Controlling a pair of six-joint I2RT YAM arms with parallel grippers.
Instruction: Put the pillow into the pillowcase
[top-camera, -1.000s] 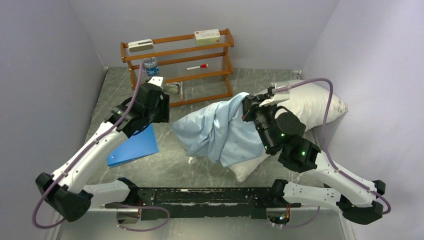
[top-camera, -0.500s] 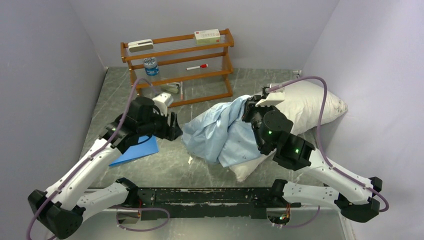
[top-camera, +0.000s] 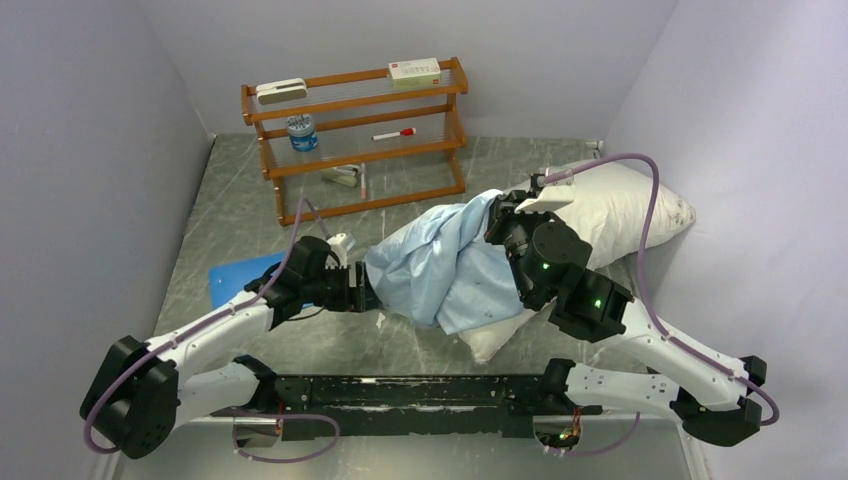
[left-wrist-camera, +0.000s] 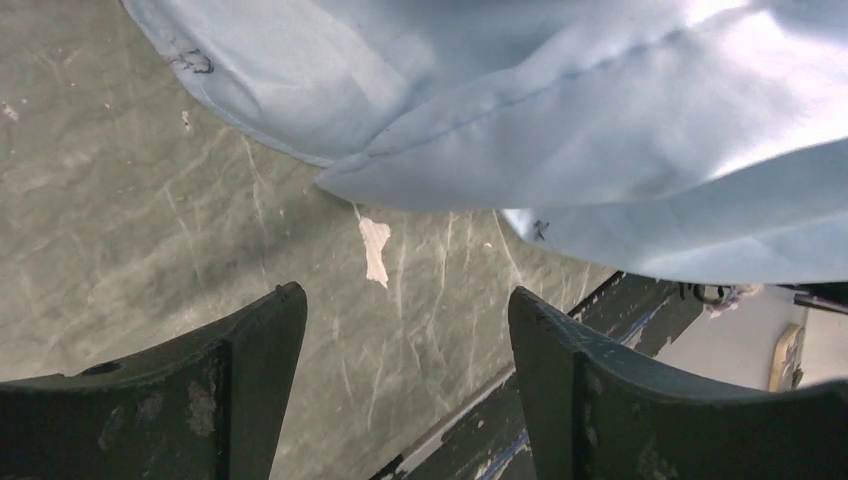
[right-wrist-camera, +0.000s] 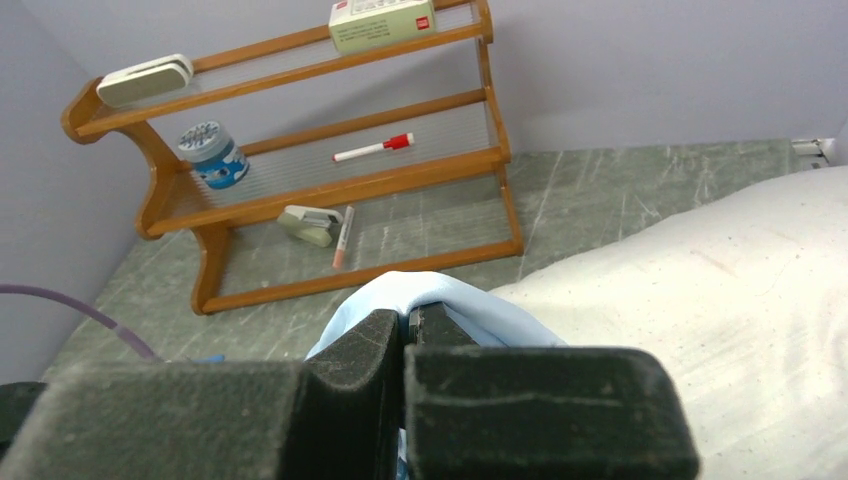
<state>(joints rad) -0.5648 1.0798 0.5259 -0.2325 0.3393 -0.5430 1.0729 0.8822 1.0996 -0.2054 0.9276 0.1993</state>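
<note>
The grey-green marbled worktop (top-camera: 240, 190) carries everything. The large plump white speckled pillow (top-camera: 625, 205) lies at its right side against the wall. The thin, wrinkled sky-blue fabric pillowcase (top-camera: 440, 265) is heaped over the pillow's left end. A white corner shows below the heap at the near side. Whether any of the pillow is already inside the sack or only under it cannot be told.

The right arm (top-camera: 585, 295) reaches over the pillow. The right jaws are pressed together on a small raised fold of the pillowcase, seen between them in the right wrist view. The left arm (top-camera: 215, 325) stretches low across the worktop. The left jaws stand apart with nothing between them, just beside the pillowcase's near-left hem and apart from it. Behind stands a wooden three-shelf rack (top-camera: 355, 110) and at the left lies a flat bright-blue rectangle (top-camera: 232, 275), both apart from the work. A tiny white scrap (left-wrist-camera: 374, 250) lies on the worktop ahead of the left jaws.

The likeliest fault is that the left jaws close on both layers of the hem, which would pinch the mouth shut instead of opening it. They ride close to the worktop, so a low approach could scrape it or push the cloth away. The right pinch holds little fabric, and a hard pull from the left could drag it free.
</note>
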